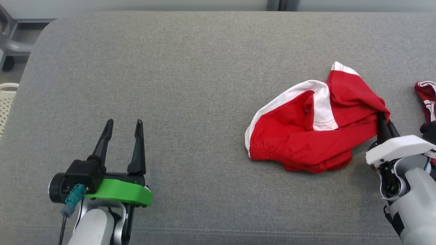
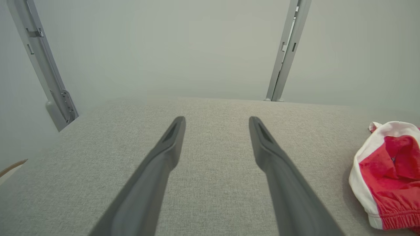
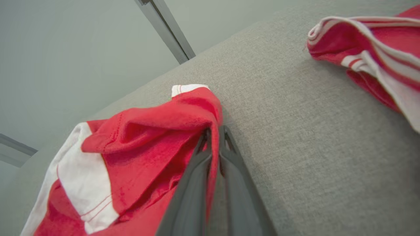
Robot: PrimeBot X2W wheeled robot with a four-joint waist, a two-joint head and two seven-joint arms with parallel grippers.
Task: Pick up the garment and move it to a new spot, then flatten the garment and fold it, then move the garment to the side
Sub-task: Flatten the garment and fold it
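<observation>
grey woven fabric surface (image 1: 204, 85) stretches across the head view, with a pale wall behind its far edge; the red-and-white garment (image 1: 306, 132) lies crumpled on it at about three o'clock from the middle, a white band curving over its upper left and a gathered elastic hem along its lower edge; the right gripper (image 1: 383, 119) comes in from about four o'clock, its two dark fingers pressed together on a fold at the garment's right edge; in the right wrist view the fingers close on a ridge of red cloth (image 3: 147, 157), with a thin strip of it caught between the tips of the right gripper (image 3: 215, 131), so the tool is narrow and holding the garment; the pinched fold rises a little above the fabric surface (image 3: 295, 131); a second red garment with white stripes (image 1: 425, 98) sits apart at the right border, at about two o'clock in the right wrist view (image 3: 370, 55); the left gripper (image 1: 124, 121) rests at about eight o'clock, well apart from the garment, fingers spread wide and holding nothing; in the left wrist view the left gripper (image 2: 216, 120) points along bare fabric toward the wall, the garment (image 2: 387, 177) at about four o'clock, and two grey metal posts (image 2: 285, 49) stand beyond the far edge; a pale perforated basket (image 1: 6, 102) peeks in at nine o'clock of the head view.
</observation>
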